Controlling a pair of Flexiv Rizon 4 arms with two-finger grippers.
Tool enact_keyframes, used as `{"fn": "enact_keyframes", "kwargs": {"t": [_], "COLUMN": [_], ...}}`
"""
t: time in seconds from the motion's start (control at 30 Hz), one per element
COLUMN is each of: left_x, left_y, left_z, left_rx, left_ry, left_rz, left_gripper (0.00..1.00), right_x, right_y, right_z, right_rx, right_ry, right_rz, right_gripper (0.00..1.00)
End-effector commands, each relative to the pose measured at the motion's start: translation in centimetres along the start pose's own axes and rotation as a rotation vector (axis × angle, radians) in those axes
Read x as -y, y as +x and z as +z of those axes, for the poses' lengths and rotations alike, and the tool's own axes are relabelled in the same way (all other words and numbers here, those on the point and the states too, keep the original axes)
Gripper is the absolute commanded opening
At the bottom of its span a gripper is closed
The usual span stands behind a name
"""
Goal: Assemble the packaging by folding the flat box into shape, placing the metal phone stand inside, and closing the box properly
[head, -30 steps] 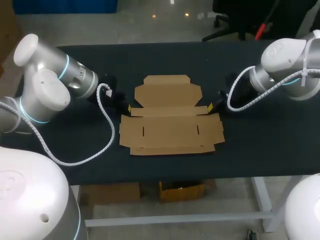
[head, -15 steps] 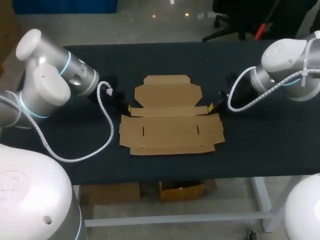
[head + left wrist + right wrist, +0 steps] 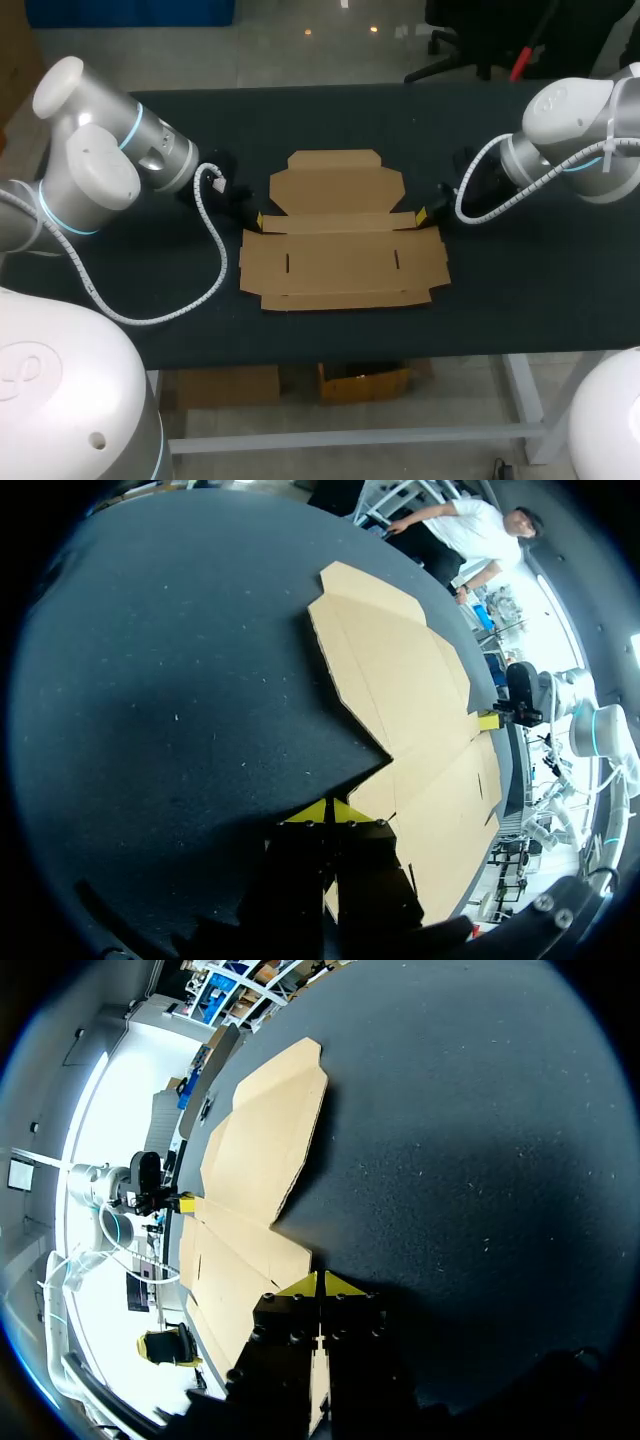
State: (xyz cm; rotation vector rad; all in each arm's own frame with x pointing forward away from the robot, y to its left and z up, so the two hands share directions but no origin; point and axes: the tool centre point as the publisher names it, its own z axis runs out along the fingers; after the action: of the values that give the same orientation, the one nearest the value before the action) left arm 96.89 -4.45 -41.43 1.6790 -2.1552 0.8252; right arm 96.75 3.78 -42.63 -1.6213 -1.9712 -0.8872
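Note:
A flat, unfolded brown cardboard box (image 3: 340, 250) lies in the middle of the black table (image 3: 520, 270), lid panel toward the far side. My left gripper (image 3: 258, 217) sits at the box's left edge, fingers shut, yellow tips together low at the notch between lid and side flap. My right gripper (image 3: 421, 213) mirrors it at the right-edge notch, also shut. In the left wrist view the left gripper (image 3: 328, 810) meets the corner of the box (image 3: 400, 680). In the right wrist view the right gripper (image 3: 320, 1285) touches the box (image 3: 260, 1150) edge. No metal phone stand is in view.
Bare black tabletop surrounds the box on all sides. A white spiral cable (image 3: 215, 260) hangs from my left arm over the table left of the box. The near table edge (image 3: 330, 355) runs a little in front of the box.
The upper links of my left arm have shifted slightly up and to the right. Both grippers and the box stay where they were.

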Motion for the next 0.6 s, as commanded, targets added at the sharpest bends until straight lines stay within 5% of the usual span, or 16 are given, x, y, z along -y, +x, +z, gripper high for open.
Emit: {"fn": "enact_keyframes", "kwargs": {"t": [0.03, 0.6], "left_x": [0.1, 0.3], "left_y": [0.4, 0.9], "left_z": [0.2, 0.1], "left_rx": [-0.001, 0.012], "left_ry": [0.003, 0.017], "left_rz": [0.004, 0.015], "left_gripper": [0.00, 0.00], "right_x": [0.2, 0.6], "right_y": [0.1, 1.2], "right_z": [-0.2, -0.9], "right_rx": [-0.004, 0.002], "right_ry": [-0.007, -0.040], "right_rz": [-0.001, -0.015], "right_gripper": [0.00, 0.00]}}
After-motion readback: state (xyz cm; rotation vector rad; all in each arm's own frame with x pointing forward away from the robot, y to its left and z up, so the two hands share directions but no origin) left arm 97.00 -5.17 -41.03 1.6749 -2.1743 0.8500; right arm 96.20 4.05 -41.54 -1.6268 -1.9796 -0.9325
